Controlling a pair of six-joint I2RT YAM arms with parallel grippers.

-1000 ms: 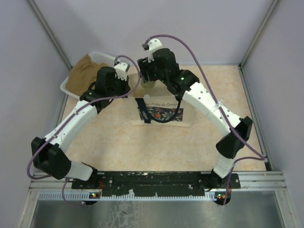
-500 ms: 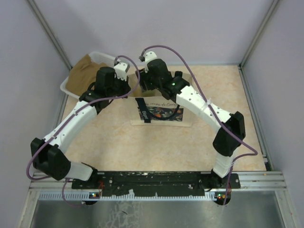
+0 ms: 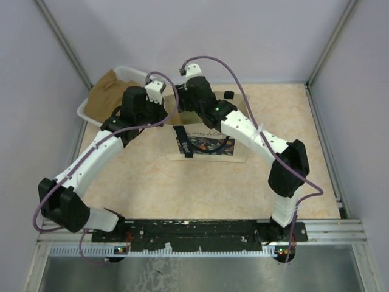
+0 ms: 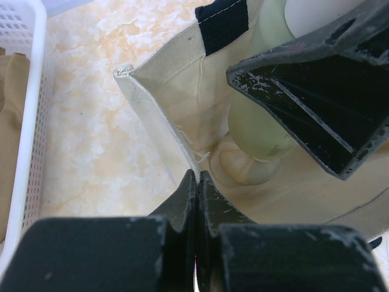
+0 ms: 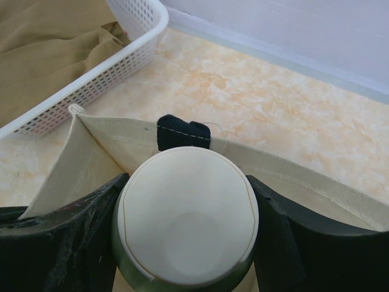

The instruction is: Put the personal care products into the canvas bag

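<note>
The canvas bag (image 3: 209, 148) stands mid-table with its floral panel facing the front. My left gripper (image 4: 198, 175) is shut on the bag's near rim (image 4: 159, 115) and holds the mouth open. My right gripper (image 5: 188, 228) is shut on the pale green bottle (image 5: 188, 213), seen from above its cream cap, with the black fingers (image 5: 70, 240) on both sides of it. In the left wrist view the pale green bottle (image 4: 260, 125) hangs inside the bag's mouth, close to the cloth. A black strap (image 5: 183, 133) is stitched to the far rim. A round beige item also shows in the bag, below the bottle.
A white perforated basket (image 3: 135, 74) holding brown cloth (image 3: 103, 91) stands at the back left, its rim (image 5: 115, 67) close to the bag's corner. Grey walls and metal posts bound the table on three sides.
The right arm has moved down, bringing the green bottle into the bag's mouth. The left arm has stayed still, holding the rim.
</note>
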